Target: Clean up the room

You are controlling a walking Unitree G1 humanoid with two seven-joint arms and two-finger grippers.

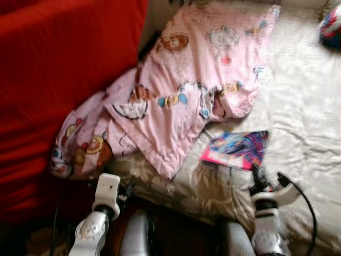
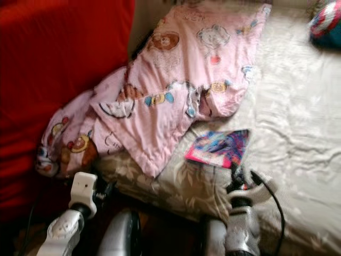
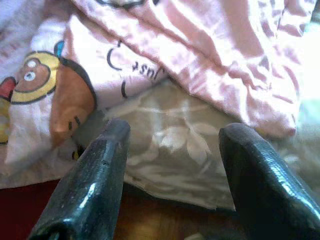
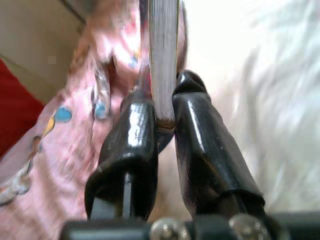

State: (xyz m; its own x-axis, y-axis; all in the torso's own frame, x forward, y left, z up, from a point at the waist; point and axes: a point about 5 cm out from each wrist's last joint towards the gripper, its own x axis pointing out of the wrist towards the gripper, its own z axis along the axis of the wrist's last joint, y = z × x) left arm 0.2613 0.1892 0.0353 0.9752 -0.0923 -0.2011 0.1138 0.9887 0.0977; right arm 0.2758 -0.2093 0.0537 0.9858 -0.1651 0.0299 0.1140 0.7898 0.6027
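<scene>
A thin, brightly printed book [image 1: 236,150] is held above the pale floral bedspread [image 1: 303,106], just beside the lower hem of the rumpled pink cartoon blanket [image 1: 197,74] that spills off toward the red fabric [image 1: 58,80]. The right gripper [image 4: 165,125] has its two black fingers pressed together on the book's near edge, so the wrist view looks straight up the pinched edge. From where I stand, the sensible thing is to keep that pinch firm and carry the book on steadily, since a thin book held by one edge will likely droop or slip if jerked. The left gripper [image 3: 170,175] hovers low at the bed's edge, fingers spread wide and holding nothing, near the blanket's hanging corner. A red-and-blue round thing [image 1: 331,26] sits far off at the bed's corner.
</scene>
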